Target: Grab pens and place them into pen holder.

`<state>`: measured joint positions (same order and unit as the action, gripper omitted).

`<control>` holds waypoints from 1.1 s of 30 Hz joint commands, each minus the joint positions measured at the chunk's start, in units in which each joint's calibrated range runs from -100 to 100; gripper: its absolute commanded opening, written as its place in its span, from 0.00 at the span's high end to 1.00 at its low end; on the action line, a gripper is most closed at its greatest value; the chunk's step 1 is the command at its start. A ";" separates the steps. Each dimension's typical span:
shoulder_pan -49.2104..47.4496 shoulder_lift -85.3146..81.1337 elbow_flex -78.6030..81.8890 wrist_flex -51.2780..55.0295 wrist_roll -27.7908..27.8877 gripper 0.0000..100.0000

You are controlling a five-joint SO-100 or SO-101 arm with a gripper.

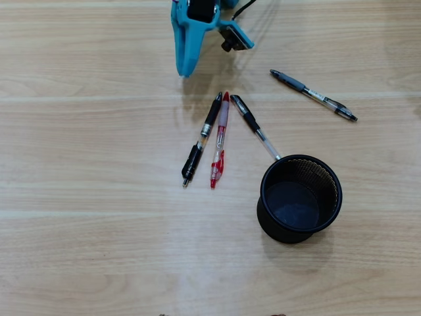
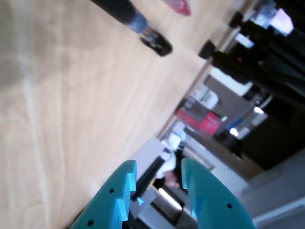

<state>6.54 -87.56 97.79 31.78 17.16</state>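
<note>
The bench (image 1: 85, 197) is pale wood-grain laminate, smooth with a soft sheen. The pen holder (image 1: 332, 181) is black wire mesh with a solid rim, matt outside, faintly shiny on its floor. Just left of the holder, the red pen (image 1: 219, 139) has a translucent plastic barrel; the black pen (image 1: 202, 139) beside it shows a silvery band and dark grip. The claw (image 2: 158, 175) in the wrist view is smooth, matt turquoise plastic.

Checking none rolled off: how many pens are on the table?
4. Black-and-silver pen, red translucent pen beside it, black clear-barrelled pen reaching the black mesh cup, another black pen upper right. Cup looks empty.
</note>
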 commanded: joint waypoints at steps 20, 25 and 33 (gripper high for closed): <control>-4.28 62.20 -67.68 21.89 -12.14 0.84; -2.19 66.00 -71.49 27.65 -12.09 0.84; -3.40 79.11 -71.94 27.13 -10.05 0.83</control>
<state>3.50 -10.88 28.46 59.09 5.89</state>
